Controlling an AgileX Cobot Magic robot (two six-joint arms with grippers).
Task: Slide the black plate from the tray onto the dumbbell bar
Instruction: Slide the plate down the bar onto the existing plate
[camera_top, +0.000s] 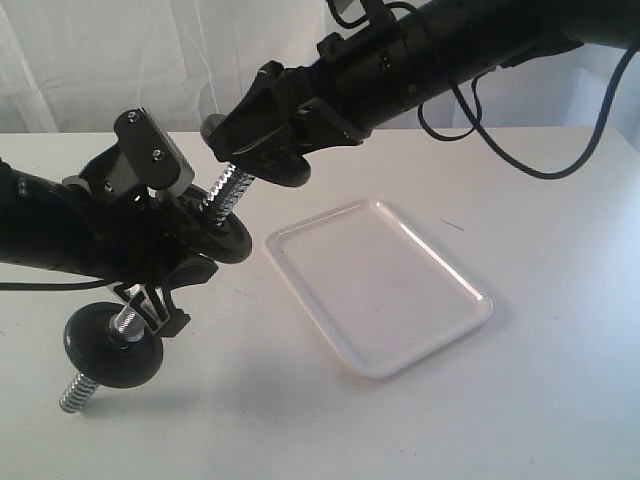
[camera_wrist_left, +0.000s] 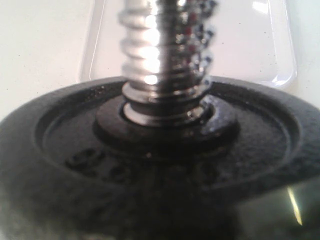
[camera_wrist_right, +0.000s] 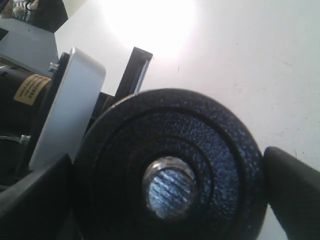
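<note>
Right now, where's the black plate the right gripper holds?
Exterior view, upper left: black plate in the right gripper at the upper tip of the dumbbell bar, off the tray.

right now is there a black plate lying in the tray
No, the tray shows only bare white floor; the black plate is in the right gripper atop the dumbbell bar.

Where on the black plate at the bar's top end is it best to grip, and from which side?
Take the outer rim, pinched at two opposite edges, as the right hand holds the black plate. It is a flat disc, and its centre hole must stay free for the tilted bar. Come from the face away from the bar.
</note>
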